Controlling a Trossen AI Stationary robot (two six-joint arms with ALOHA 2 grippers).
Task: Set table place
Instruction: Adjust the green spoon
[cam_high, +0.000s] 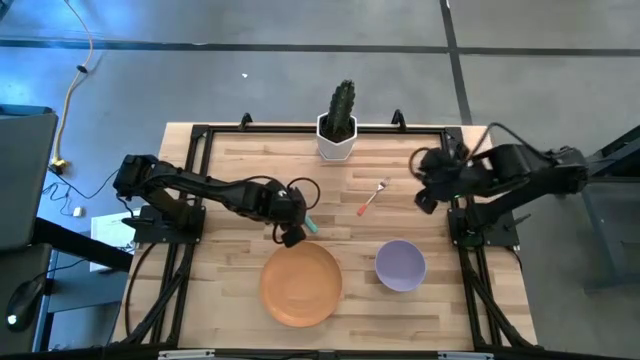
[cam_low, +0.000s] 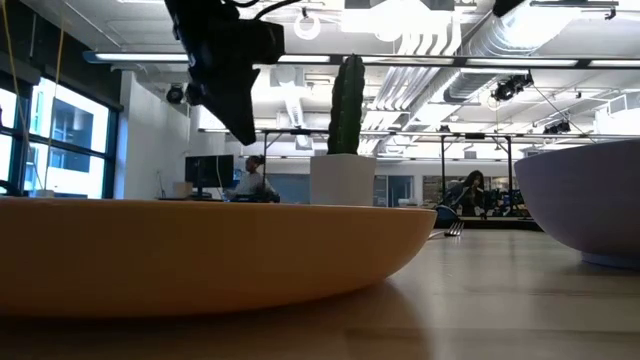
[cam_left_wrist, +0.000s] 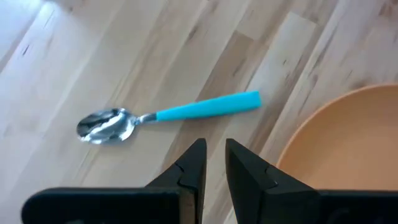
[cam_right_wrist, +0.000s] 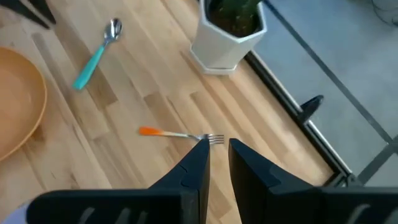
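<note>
Light wooden planks form the surface (cam_high: 230, 170), framed by a black rail. An orange plate (cam_high: 301, 284) is seen near the front edge, with a lilac bowl (cam_high: 401, 265) just beside it to the right, apart from it. A teal-handled spoon (cam_left_wrist: 168, 115) lies flat behind the plate, beside the left hand (cam_high: 291, 231), which is held above the surface with fingers nearly closed and grasping nothing. An orange-handled fork (cam_right_wrist: 180, 134) lies flat toward the cactus pot (cam_high: 337, 137) at the rear rail. The right hand (cam_high: 427, 192) is positioned over the right side, fingers almost together, empty.
</note>
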